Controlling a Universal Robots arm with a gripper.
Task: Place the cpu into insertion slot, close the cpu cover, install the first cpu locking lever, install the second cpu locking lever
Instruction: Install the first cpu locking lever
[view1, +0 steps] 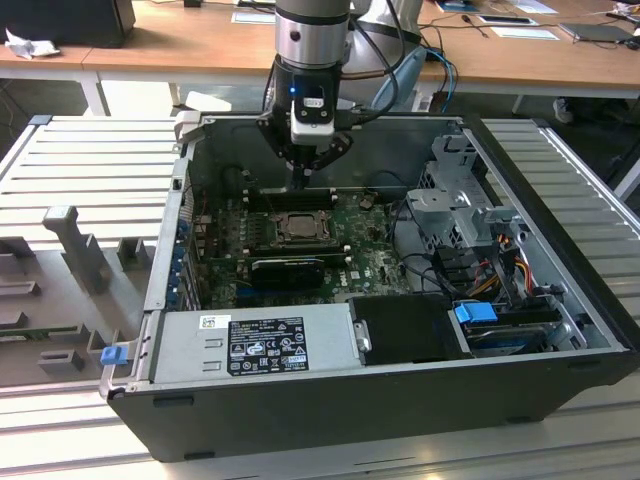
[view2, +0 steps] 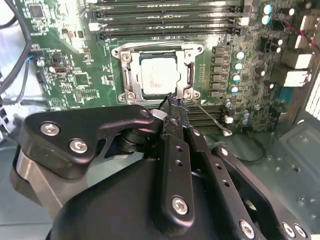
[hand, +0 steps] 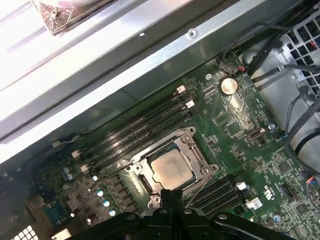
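Observation:
The cpu (view2: 156, 75) (hand: 171, 168), a pale silvery square, lies flat in the insertion slot (view2: 128, 81) on the green board; in the exterior view the cpu (view1: 298, 227) sits mid-board. The cpu cover (view2: 157, 49) (hand: 196, 152), a thin metal frame, lies down around the chip. A thin metal locking lever (view2: 211, 118) slants out from the socket's corner over the memory slots. My gripper (view2: 172, 102) (hand: 172, 196) (view1: 300, 182) hovers just above the socket's edge near that lever's base, fingers shut together with nothing between them.
Long black memory slots (hand: 142, 122) flank the socket on both sides. A black expansion card (view1: 288, 268) lies nearer the exterior camera, beside the power supply (view1: 255, 345). Drive cages and cables (view1: 470, 230) fill the exterior view's right. The case walls (view1: 165, 250) ring the board.

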